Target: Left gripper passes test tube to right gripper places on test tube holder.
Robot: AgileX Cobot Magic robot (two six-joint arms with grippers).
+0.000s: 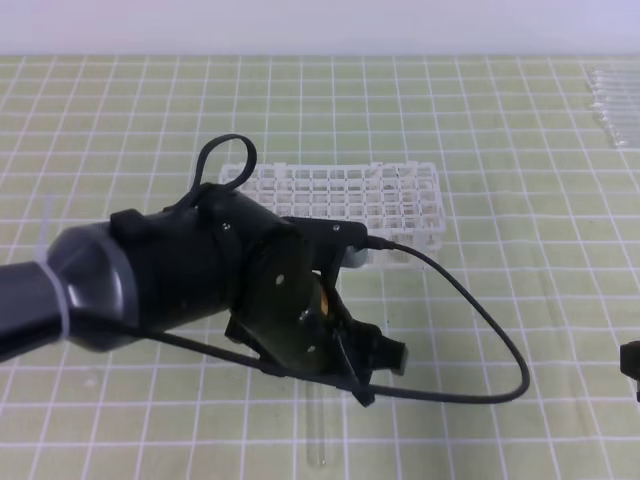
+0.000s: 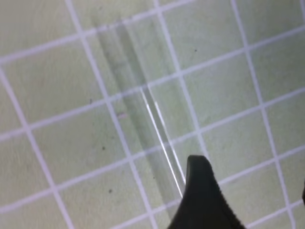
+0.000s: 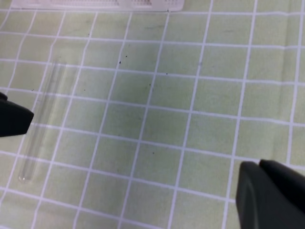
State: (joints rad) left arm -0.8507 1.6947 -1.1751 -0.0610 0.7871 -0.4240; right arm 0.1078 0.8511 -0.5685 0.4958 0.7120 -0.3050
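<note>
The test tube (image 1: 318, 430) lies flat on the green grid mat, its upper part hidden under my left gripper (image 1: 372, 368). That gripper hangs just above it with jaws open and nothing between them. In the left wrist view the tube (image 2: 143, 105) runs diagonally to one black finger (image 2: 205, 195), and the left gripper (image 2: 252, 176) is spread wide. My right gripper (image 1: 630, 370) shows only at the far right edge. It appears shut and empty (image 3: 267, 191) in its own view, where the tube (image 3: 47, 95) lies far left. The white test tube holder (image 1: 350, 200) stands behind the left arm.
A bundle of clear tubes (image 1: 612, 100) lies at the back right corner. A black cable (image 1: 490, 340) loops over the mat to the right of the left gripper. The holder's edge (image 3: 95, 4) shows at the top of the right wrist view, with a left finger (image 3: 14, 119) at that view's left edge.
</note>
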